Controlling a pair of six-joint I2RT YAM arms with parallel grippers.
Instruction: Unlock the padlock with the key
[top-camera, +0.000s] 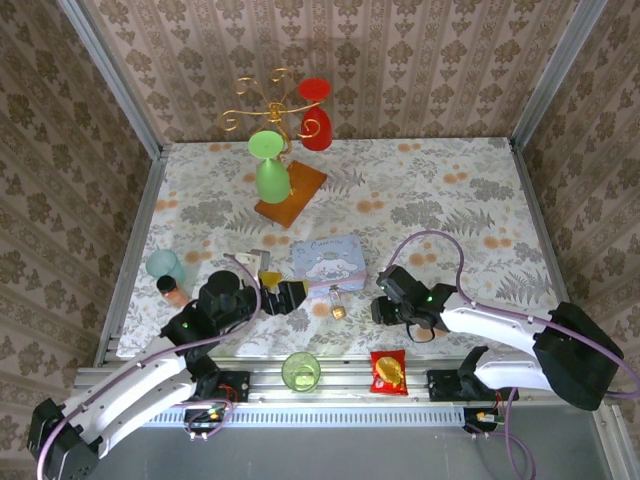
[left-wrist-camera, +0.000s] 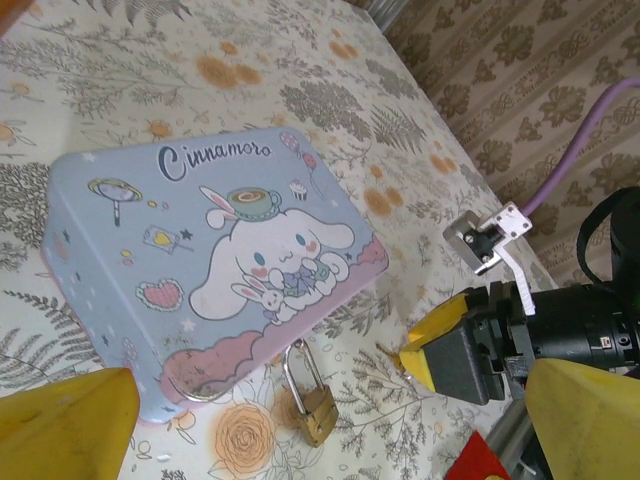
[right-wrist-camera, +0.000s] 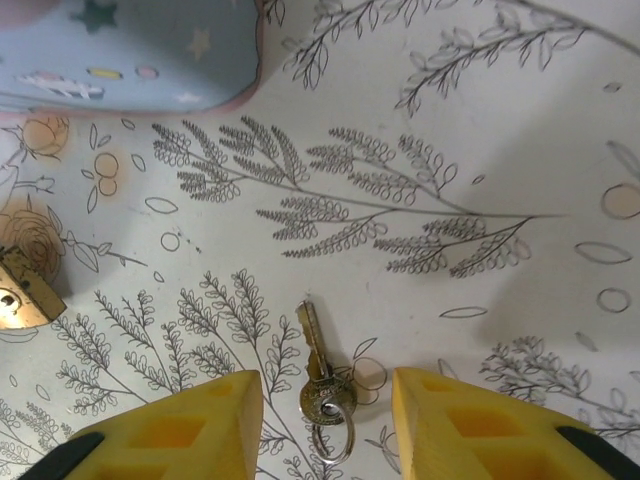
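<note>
Bracketing key (right-wrist-camera: 314, 345), right claw (right-wrist-camera: 325, 400) half-wide, untouching | left claw (left-wrist-camera: 328, 425) wide | padlock (left-wrist-camera: 318, 412) beside tin (left-wrist-camera: 200, 250)

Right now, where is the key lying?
In the right wrist view, the key lies flat on the tablecloth between the yellow fingers of the right gripper, touching neither, with the padlock off to its left near the blue tin.

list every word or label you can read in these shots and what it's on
"Cinnamoro": cursive script on the lid of the blue tin, above the cartoon rabbit.
Print on the red snack packet: too small to read.
Any stamp on the head of the key: too blurred to read.
On the padlock: no readable marking.
</note>
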